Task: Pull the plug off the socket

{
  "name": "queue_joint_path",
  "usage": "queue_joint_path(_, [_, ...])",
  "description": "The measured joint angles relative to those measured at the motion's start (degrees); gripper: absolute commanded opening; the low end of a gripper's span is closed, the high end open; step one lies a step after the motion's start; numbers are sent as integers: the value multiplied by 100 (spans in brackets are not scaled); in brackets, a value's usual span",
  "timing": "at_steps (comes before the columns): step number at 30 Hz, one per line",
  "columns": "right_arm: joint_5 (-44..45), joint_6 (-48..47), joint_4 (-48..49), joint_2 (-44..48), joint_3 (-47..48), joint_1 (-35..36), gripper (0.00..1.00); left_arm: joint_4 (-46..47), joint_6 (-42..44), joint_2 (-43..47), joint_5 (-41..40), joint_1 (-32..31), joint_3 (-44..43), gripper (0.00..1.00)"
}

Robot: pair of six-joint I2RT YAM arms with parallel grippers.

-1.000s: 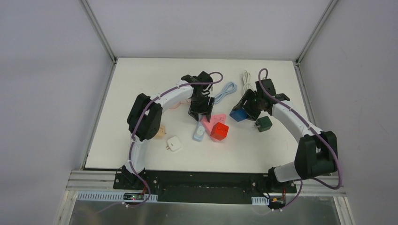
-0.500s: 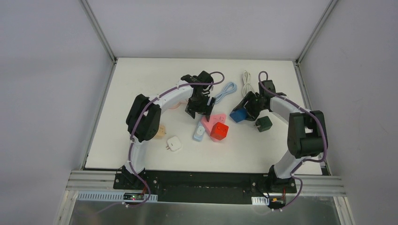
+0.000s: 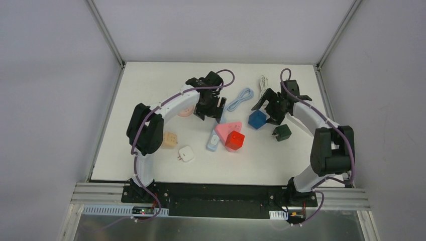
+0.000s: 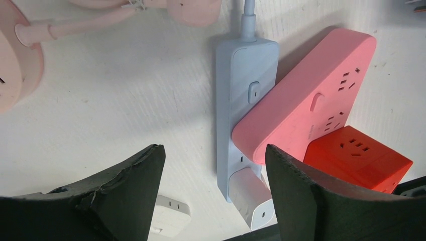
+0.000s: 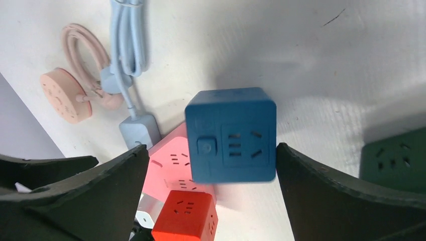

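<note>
A white plug [image 4: 253, 198] sits in the near end of a light blue power strip [image 4: 241, 100], which lies partly under a pink power strip [image 4: 306, 100]. Both also show in the top view: the plug [image 3: 212, 147] and the blue strip [image 3: 213, 139]. My left gripper [image 4: 213, 150] is open and empty above the blue strip; in the top view it [image 3: 208, 110] hangs just behind the strips. My right gripper [image 5: 211, 149] is open, its jaws either side of a blue cube socket [image 5: 231, 135] without touching it.
A red cube socket [image 3: 234, 140] leans on the pink strip [image 3: 227, 129]. A dark green cube [image 3: 282, 132] lies to the right, and the blue cube [image 3: 257, 119] is nearby. A white adapter [image 3: 186, 153], a peach cube [image 3: 170, 140], a pink round socket [image 3: 186, 110] and coiled cables [image 3: 240, 98] lie around.
My left gripper has risen a little and moved slightly forward. My right gripper has opened wider and shifted only a little, its jaws still either side of the blue cube on the table.
</note>
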State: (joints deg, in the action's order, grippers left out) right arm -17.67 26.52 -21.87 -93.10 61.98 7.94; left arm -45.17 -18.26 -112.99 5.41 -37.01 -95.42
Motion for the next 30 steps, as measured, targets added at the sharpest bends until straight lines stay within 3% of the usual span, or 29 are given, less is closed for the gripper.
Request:
queue_joint_path(8, [564, -68, -330, 1429, -122, 131, 96, 332, -83, 22, 4, 35, 39, 73])
queue_joint_path(16, [848, 103, -455, 2734, -1012, 1261, 96, 859, -234, 212, 24, 37, 391, 73])
queue_joint_path(24, [1375, 522, -409, 2699, -1311, 2872, 96, 1038, -319, 214, 144, 37, 573, 73])
queue_joint_path(30, [1768, 669, -479, 1720, -986, 3775, 96, 1064, -319, 214, 216, 37, 732, 73])
